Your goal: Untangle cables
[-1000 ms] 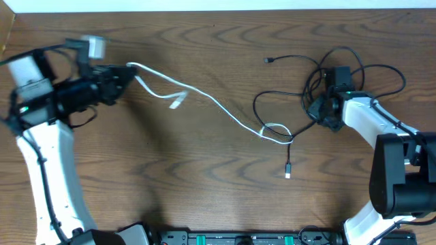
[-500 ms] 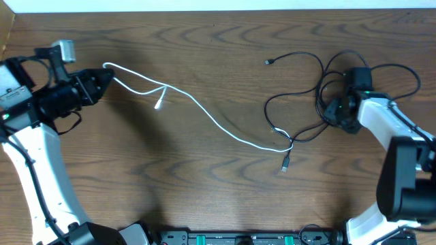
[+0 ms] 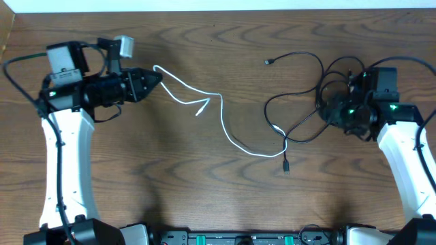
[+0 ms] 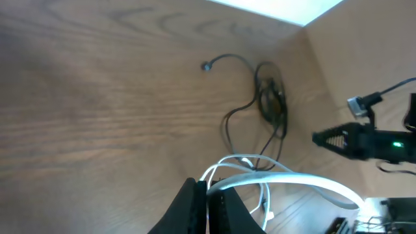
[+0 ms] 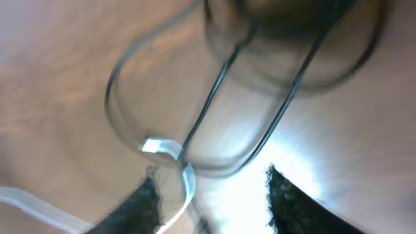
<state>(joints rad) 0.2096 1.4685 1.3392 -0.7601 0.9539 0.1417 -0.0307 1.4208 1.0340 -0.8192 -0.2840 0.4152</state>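
— Two cords on one brown wood-grain table (image 3: 204,204), is that what you have before you?
— Yes. Your white cable (image 3: 235,141) lies across the middle. Its long line runs from upper left down to lower right, and its white plug (image 3: 201,109) points down-left off a side loop.
— And your left gripper (image 3: 155,76)?
— It is clamped tight on the white cable's upper-left end. The wrist view shows the cord looping out from between closed fingers (image 4: 195,208).
— The black cable (image 3: 325,87)?
— It is bunched at the right. The far plug (image 3: 268,62) points left, and the near plug (image 3: 286,168) points toward the near edge, just past where the white cord meets them.
— Your right gripper (image 3: 325,114)?
— It is at that bunch with its fingertips (image 5: 146,198) spread apart. The view is blurred, and nothing is seen pinched.
— Room to move?
— Bare wood fills the near middle between your arms. The far edge, with a pale strip (image 3: 218,5) beyond it, runs well behind both grippers.
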